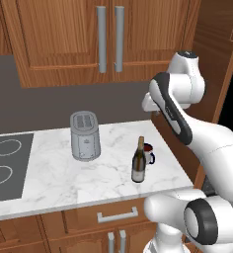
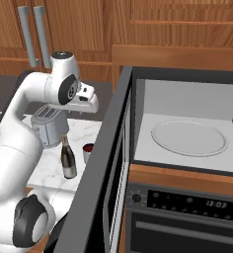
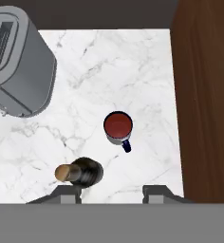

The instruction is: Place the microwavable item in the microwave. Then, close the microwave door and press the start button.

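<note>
Mug: the small white mug (image 3: 118,127) with the dark blue handle and the reddish inside stands upright on the marble counter (image 1: 54,173), near the right end of it. In the left base view it is just behind the wine bottle (image 1: 138,161) and partly hidden by it; in the right base view only its rim and a part of its side show beside the open door.
Wine bottle: dark, upright, with a cork-coloured top; it stands close beside the mug but does not touch it.
Toaster: the silver toaster (image 1: 85,135) stands on the counter further to the left, well apart from the mug.
Gripper: the gripper (image 3: 111,191) hangs high above the counter and looks straight down on the mug and the bottle. The jaws stand partly apart with nothing between them; the two dark finger tips (image 3: 159,192) touch nothing.
Microwave: the microwave (image 2: 187,131) is to the right of the counter; its light grey inside with the round glass turntable (image 2: 189,138) is in sight.
Microwave door: the microwave door (image 2: 101,173) is swung fully open toward the camera, and it is seen almost from its edge.
Oven: a black oven (image 2: 182,217) with a knob and a clock display sits below the microwave.
Cooktop: a dark cooktop (image 1: 5,165) with ring marks lies at the left end of the counter.
</note>
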